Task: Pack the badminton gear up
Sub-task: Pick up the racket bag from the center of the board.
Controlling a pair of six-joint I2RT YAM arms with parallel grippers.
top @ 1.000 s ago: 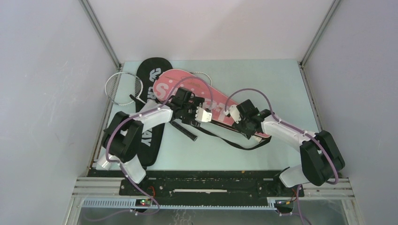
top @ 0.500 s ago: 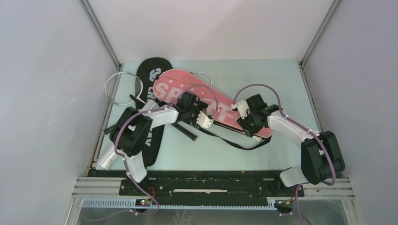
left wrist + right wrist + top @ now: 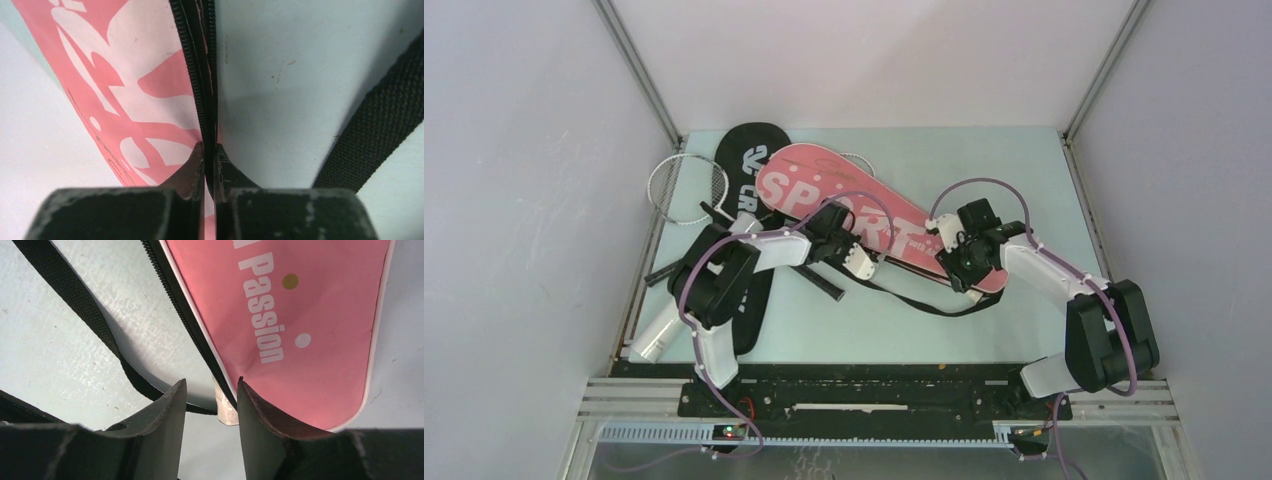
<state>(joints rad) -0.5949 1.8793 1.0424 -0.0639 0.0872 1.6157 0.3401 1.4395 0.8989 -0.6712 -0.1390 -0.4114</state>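
Observation:
The pink "SPORT" racket cover (image 3: pixel 824 190) lies slantwise across the middle of the table, with its black strap (image 3: pixel 924 303) looping off the near side. My left gripper (image 3: pixel 842 240) is shut on the cover's black zipper edge (image 3: pixel 202 75), which its fingertips (image 3: pixel 197 160) pinch. My right gripper (image 3: pixel 210 385) stands open at the cover's narrow end (image 3: pixel 300 315). A pale racket handle end (image 3: pixel 225 410) and the zipper edge sit between its fingers, with a gap on the left. The black "CROSSWAY" cover (image 3: pixel 749 155) lies at the left under my left arm.
A white-framed racket head (image 3: pixel 669 185) rests against the left wall beside the black cover. Another racket rim (image 3: pixel 854 158) peeks out behind the pink cover. A black handle (image 3: pixel 824 283) lies on the table near my left gripper. The strap (image 3: pixel 385 120) crosses the left wrist view's right side.
My left gripper has moved down to the pink cover's near edge and closed on its zipper edge. My right gripper has shifted slightly right along the cover's narrow end.

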